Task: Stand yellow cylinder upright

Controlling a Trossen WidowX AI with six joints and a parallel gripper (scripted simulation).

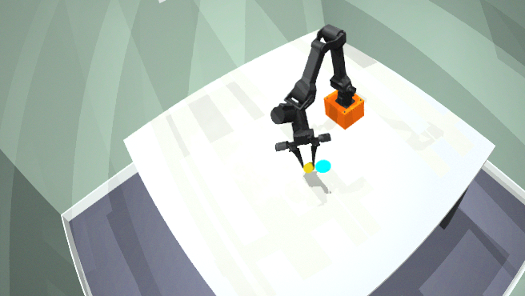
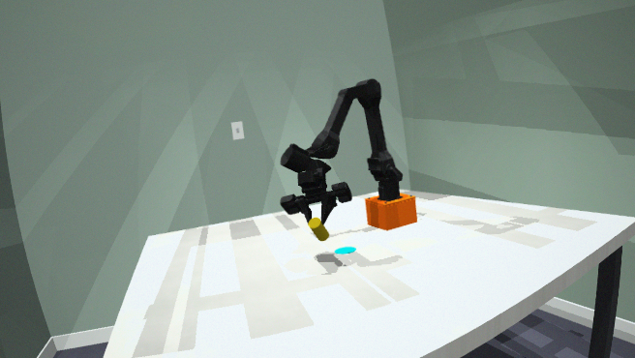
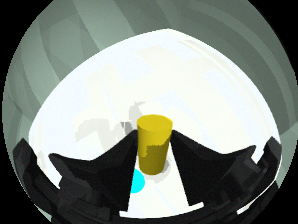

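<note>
- Holding the tilted yellow cylinder (image 1: 308, 168) (image 2: 318, 229) (image 3: 154, 145) between partly open fingers, the gripper (image 1: 308, 166) (image 2: 317, 223) (image 3: 153, 133) hung above the table (image 1: 256, 224) (image 2: 218, 300) (image 3: 210, 80).
- In the exterior view, the cyan circle (image 1: 323, 166) (image 2: 346, 250) (image 3: 137, 181) lay below, to the right.

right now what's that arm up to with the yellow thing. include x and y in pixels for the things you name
The arm's gripper (image 1: 308, 165) (image 2: 317, 223) (image 3: 153, 133) holds the yellow cylinder (image 1: 308, 168) (image 2: 318, 229) (image 3: 154, 145) between its fingers, tilted and raised above the table (image 1: 248, 224) (image 2: 218, 314) (image 3: 200, 90). The cyan circle (image 1: 323, 166) (image 2: 346, 250) (image 3: 136, 182), where it should stand upright, has nothing on it. Setting down and releasing remain to be done.
</note>
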